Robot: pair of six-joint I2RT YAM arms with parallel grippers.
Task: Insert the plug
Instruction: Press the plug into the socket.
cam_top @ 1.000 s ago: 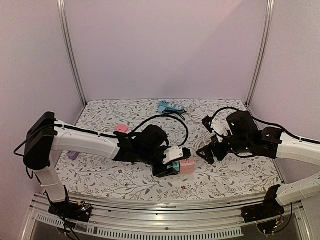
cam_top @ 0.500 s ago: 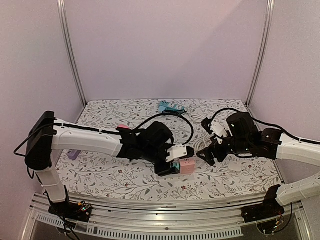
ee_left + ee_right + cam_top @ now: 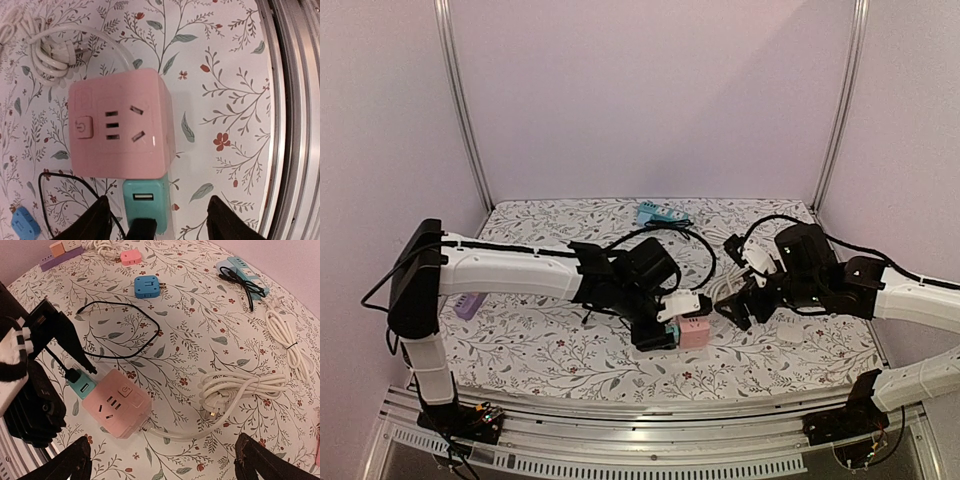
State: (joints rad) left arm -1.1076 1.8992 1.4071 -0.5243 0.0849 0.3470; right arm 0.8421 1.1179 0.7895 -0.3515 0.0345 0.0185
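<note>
A pink cube power socket [image 3: 117,130] [image 3: 117,407] [image 3: 694,332] lies on the flowered table. A teal plug adapter [image 3: 145,202] [image 3: 82,386] [image 3: 669,331] sits tight against its side, with a black cable [image 3: 120,347] running out of its back end. My left gripper [image 3: 162,222] [image 3: 658,336] is open. Its fingers [image 3: 97,220] stand either side of the teal plug without touching it. My right gripper [image 3: 165,465] [image 3: 744,305] hangs open above the table to the right of the cube and holds nothing.
A coiled white cord [image 3: 245,387] from the pink cube lies to its right. Further back are a blue adapter [image 3: 147,286], a small pink adapter [image 3: 131,256], a teal power strip [image 3: 240,267] and a second white cord [image 3: 285,342]. A metal rail [image 3: 295,100] runs along the near table edge.
My left arm has shifted slightly to the right, with the teal plug still against the pink cube. The right arm has hardly moved.
</note>
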